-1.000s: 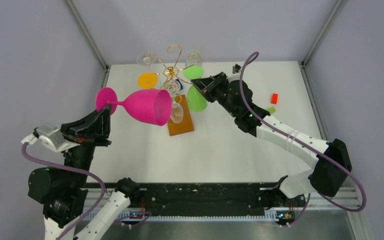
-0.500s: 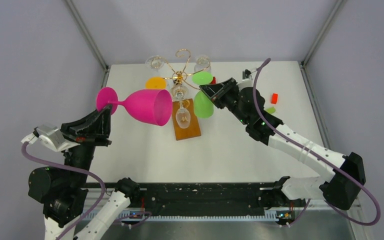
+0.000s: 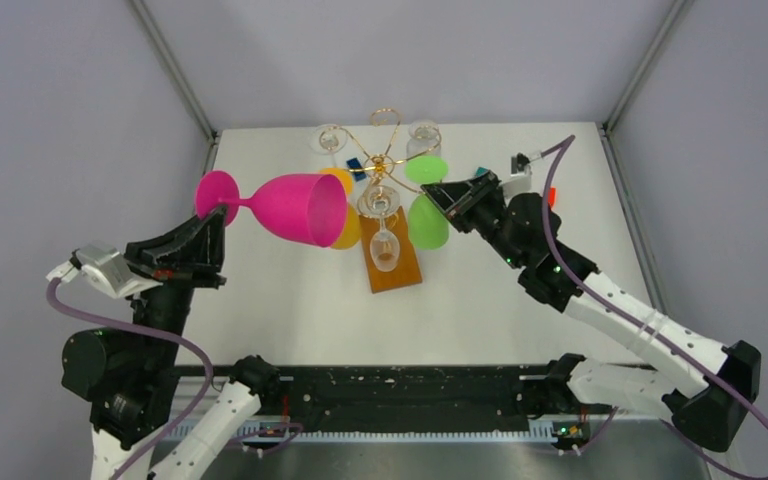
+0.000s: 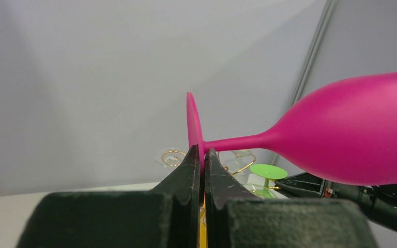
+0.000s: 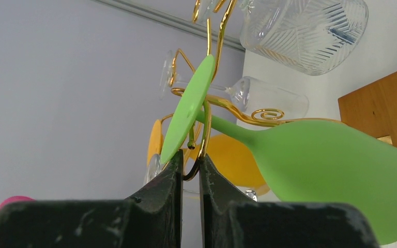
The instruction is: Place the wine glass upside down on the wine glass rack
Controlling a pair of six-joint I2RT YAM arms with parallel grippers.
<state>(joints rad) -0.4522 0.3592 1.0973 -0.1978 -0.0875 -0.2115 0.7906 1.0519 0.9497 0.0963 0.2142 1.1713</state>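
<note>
Pinching the pink wine glass (image 3: 300,208) by its foot in the closed left claw (image 3: 218,216), sideways in air beside the wine glass rack (image 3: 406,276); clamping a rack wire with the right claw (image 3: 440,191); awaiting inversion and hanging.

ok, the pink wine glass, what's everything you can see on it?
The pink wine glass is opaque matte magenta, plastic-looking: flat round foot, thin stem, wide bowl. It lies on its side in the air, foot to the left, open mouth facing the wine glass rack, not hung on it. The left hand is shut on the foot's edge. From above its rim overlaps an orange glass; contact there cannot be told.
</note>
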